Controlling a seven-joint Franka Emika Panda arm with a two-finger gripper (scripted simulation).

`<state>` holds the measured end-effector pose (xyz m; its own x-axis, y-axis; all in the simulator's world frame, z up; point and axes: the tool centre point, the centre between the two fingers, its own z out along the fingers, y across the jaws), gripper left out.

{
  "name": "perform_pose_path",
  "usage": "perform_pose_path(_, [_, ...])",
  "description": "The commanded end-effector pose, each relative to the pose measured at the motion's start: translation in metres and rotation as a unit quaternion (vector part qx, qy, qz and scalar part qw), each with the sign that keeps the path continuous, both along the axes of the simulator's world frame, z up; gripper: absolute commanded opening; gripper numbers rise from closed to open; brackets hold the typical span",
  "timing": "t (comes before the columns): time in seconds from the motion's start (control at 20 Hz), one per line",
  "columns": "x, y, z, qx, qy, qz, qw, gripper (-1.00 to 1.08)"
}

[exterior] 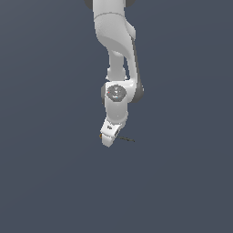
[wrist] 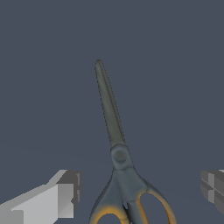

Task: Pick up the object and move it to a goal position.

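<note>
Between the spread fingers (wrist: 61,197) of the gripper (exterior: 108,139) lie the scissors (wrist: 117,153), untouched, orange handles nearest the wrist camera and blades closed, pointing away. In the exterior view, the blades poke out toward that view's right.

Small pair of scissors with orange-yellow ring handles and thin dark grey blades (wrist: 117,144), blades closed together into one narrow tapering point. Round pivot screw visible where blades meet handles. Lies flat on plain dark surface; in exterior view only a thin dark sliver (exterior: 127,139) shows.
</note>
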<state>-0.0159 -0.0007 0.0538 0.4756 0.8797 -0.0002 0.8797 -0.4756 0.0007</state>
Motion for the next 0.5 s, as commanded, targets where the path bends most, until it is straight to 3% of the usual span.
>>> perform_pose_path(0.0, [-0.001, 0.0, -0.007, 0.0, 0.0, 0.001, 1.0, 1.0])
perform_pose_path(0.45, [-0.001, 0.0, -0.044, 0.0, 0.0, 0.002, 1.0, 1.0])
